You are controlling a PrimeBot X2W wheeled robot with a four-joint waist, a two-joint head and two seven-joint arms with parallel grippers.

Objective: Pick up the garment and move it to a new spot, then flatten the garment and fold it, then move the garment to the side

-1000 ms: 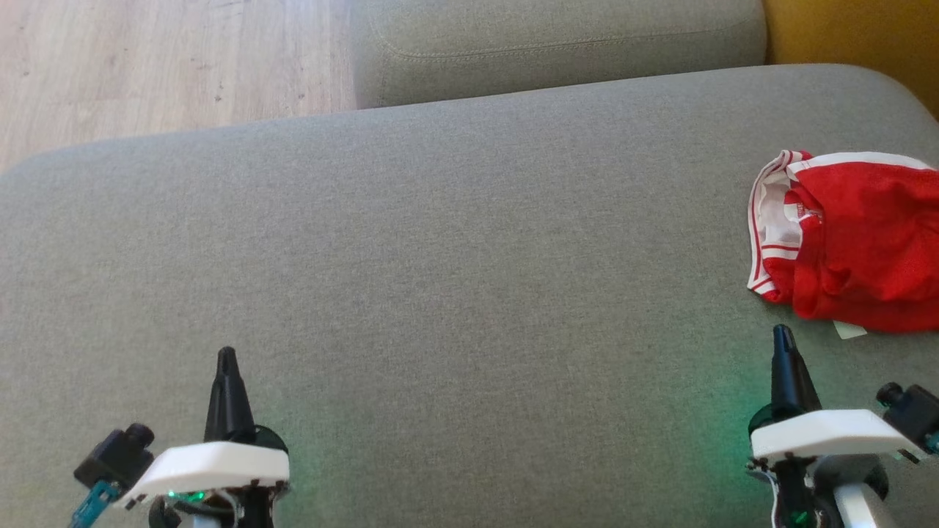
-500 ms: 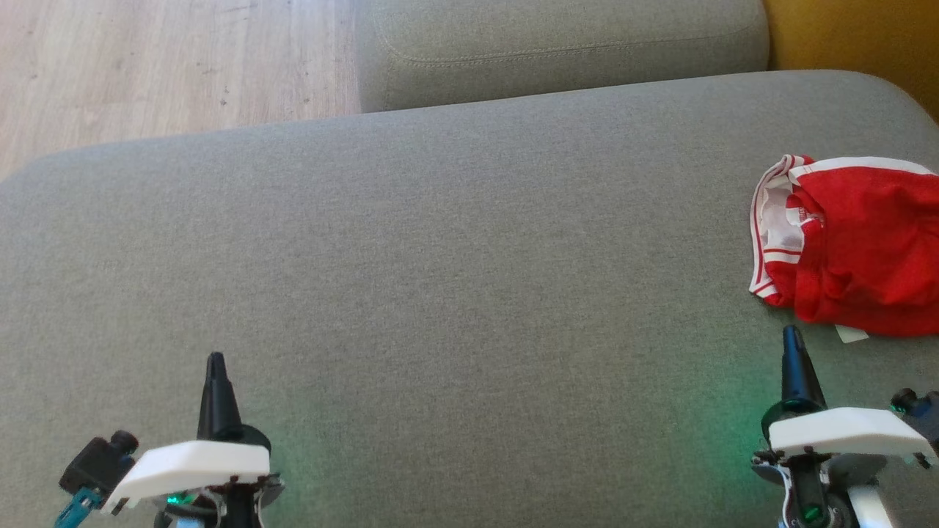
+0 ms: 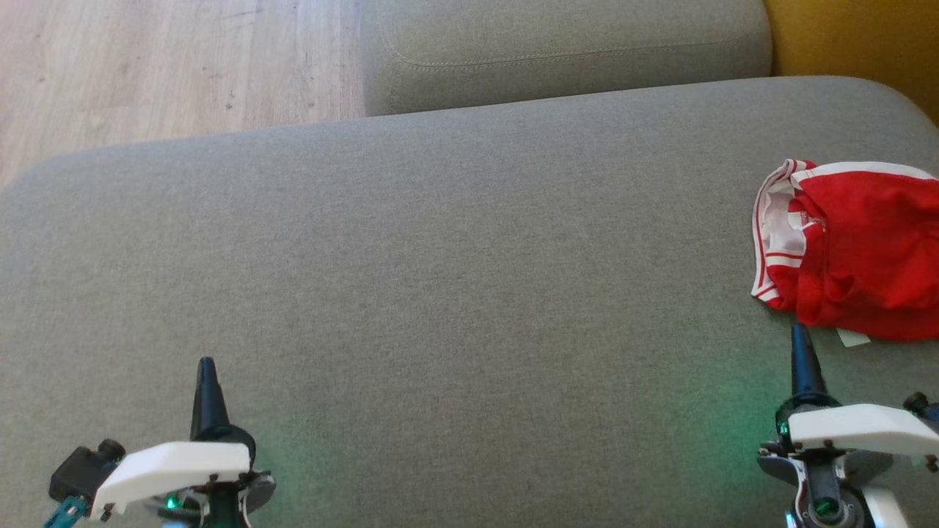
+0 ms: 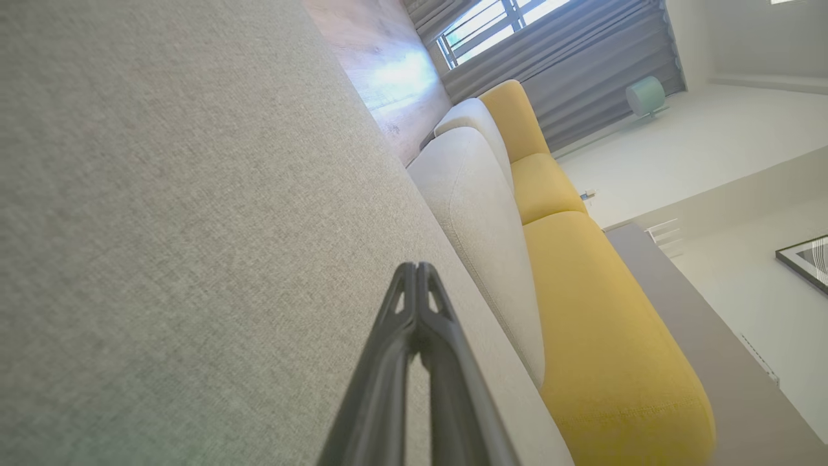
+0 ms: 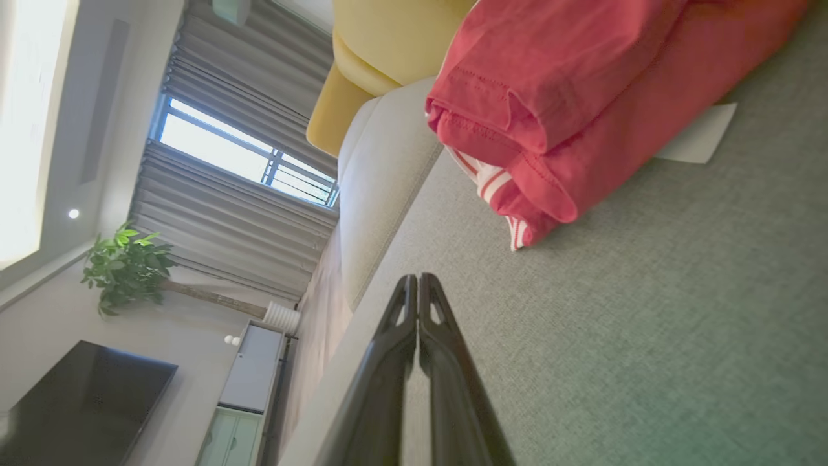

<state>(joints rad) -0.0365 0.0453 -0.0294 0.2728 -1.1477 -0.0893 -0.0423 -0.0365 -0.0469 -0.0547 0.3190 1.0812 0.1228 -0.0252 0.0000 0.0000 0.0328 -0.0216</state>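
A red garment (image 3: 862, 253) with a white and red striped band lies bunched at the far right of the grey sofa seat (image 3: 455, 257), partly cut off by the head view's right edge. In the right wrist view the garment (image 5: 582, 97) lies above my fingers. My right gripper (image 3: 799, 337) is shut and holds nothing, its tip just below the garment's near edge and apart from it. At the lower left my left gripper (image 3: 206, 367) is shut and holds nothing, far from the garment. Both wrist views show pressed-together fingertips, left gripper (image 4: 416, 268) and right gripper (image 5: 417, 279).
A small white tag (image 3: 851, 337) lies beside the garment's near edge. A second grey cushion (image 3: 565, 44) stands behind the seat, with wooden floor (image 3: 161, 66) at the upper left and a yellow sofa part (image 3: 855, 37) at the upper right.
The whole head picture has shifted slightly down and right, so the camera moved. Only the left gripper sits slightly lower in the picture than a second ago. The garment lies as before.
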